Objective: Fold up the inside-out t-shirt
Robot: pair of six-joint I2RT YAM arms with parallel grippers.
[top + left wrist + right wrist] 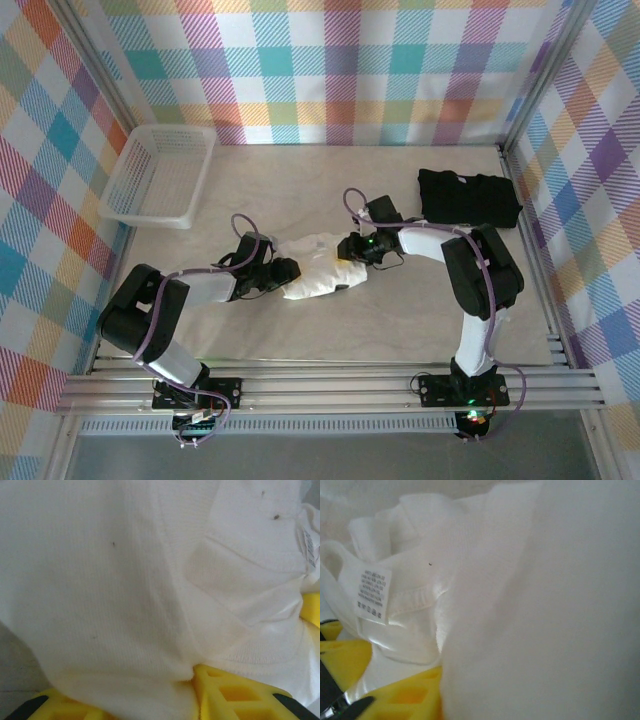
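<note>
The inside-out t-shirt (pixel 318 268) is seen bunched in a white heap at the middle of the tabletop (pixel 330 335), between the two arms. The left hand (pixel 287 272) is set against the heap's left end; in its wrist view a fold of cloth lies between the opening yellow fingers (pixel 235 695). The right hand (pixel 352 250) is pressed into the heap's right end, its yellow fingers (pixel 405 695) draped in cloth, so it cannot be told whether a grip is closed. A care label (pixel 372 594) is turned outward. A white basket (pixel 120 208) is placed far left and a black folded garment (pixel 468 195) far right.
</note>
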